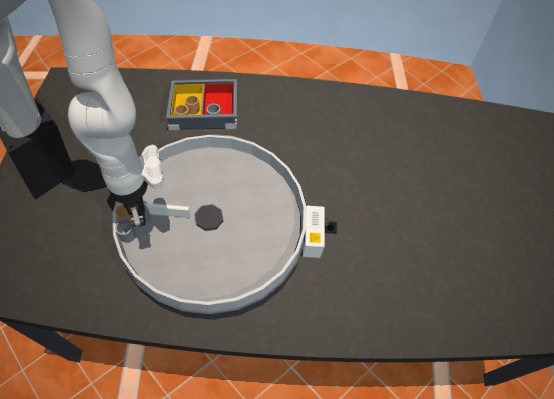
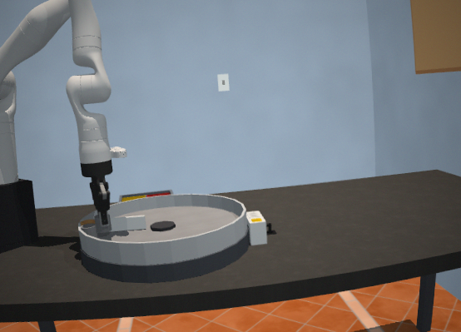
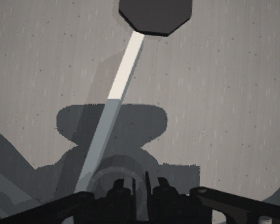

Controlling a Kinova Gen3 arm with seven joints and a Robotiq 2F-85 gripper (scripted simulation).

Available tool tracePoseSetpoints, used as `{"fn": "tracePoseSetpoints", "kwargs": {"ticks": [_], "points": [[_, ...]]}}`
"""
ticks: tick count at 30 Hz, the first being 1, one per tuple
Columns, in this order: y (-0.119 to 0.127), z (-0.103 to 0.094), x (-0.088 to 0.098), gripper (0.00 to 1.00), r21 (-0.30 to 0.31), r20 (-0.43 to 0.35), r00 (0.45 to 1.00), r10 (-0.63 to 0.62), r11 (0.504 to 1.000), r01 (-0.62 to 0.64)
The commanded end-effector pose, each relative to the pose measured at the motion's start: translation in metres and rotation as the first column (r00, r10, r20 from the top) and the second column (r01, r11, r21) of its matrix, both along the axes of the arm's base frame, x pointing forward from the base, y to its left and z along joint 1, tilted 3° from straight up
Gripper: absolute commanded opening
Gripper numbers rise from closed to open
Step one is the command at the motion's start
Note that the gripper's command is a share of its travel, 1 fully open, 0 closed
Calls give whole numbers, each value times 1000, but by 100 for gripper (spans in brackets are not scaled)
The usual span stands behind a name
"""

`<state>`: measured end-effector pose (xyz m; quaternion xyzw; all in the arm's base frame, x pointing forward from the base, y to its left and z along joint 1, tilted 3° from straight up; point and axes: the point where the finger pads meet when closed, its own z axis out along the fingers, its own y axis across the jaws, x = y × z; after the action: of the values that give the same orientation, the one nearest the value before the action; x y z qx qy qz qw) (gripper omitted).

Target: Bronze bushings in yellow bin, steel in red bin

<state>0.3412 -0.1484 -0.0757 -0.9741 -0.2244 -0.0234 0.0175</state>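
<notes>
A lab-like room with blue walls and terracotta tiles, where a robot arm [image 1: 102, 108] [image 2: 89, 90] stands over a turntable [image 1: 250, 183] [image 2: 166, 254] near the dark counter's [image 1: 400, 233] [image 2: 333, 227] left edge.
</notes>
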Motion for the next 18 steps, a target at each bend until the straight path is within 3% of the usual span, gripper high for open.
{"fn": "tracePoseSetpoints", "kwargs": {"ticks": [1,18], "points": [[0,1,0,0,-1,1,1000,0,1000,0],[0,7,0,0,-1,1,1000,0,1000,0]]}}
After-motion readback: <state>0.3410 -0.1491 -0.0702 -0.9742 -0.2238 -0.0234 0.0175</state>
